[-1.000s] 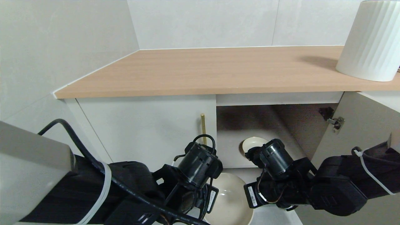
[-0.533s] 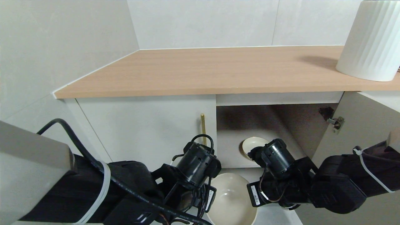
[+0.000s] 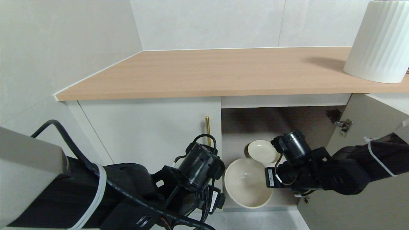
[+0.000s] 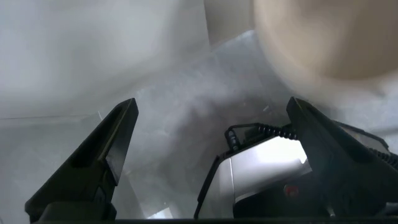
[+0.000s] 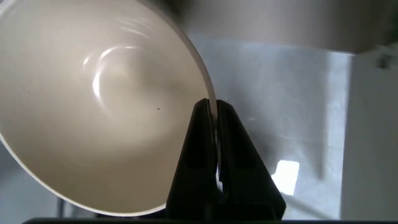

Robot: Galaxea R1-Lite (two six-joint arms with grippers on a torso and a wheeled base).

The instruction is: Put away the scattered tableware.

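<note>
Just a glossy, round cream bowl (image 3: 247, 183)

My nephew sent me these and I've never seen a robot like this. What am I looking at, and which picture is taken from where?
This is a two-armed robot on wheels facing a kitchen cabinet. The wide picture comes from a camera on its head, looking down over both black arms. The other two come from cameras on each wrist. On the wooden countertop stands a white ribbed container. Below, a cabinet door is open, with a small cream dish inside. The right gripper pinches the rim of a large cream bowl at the cabinet's opening. The left gripper is open and holds nothing.
</note>
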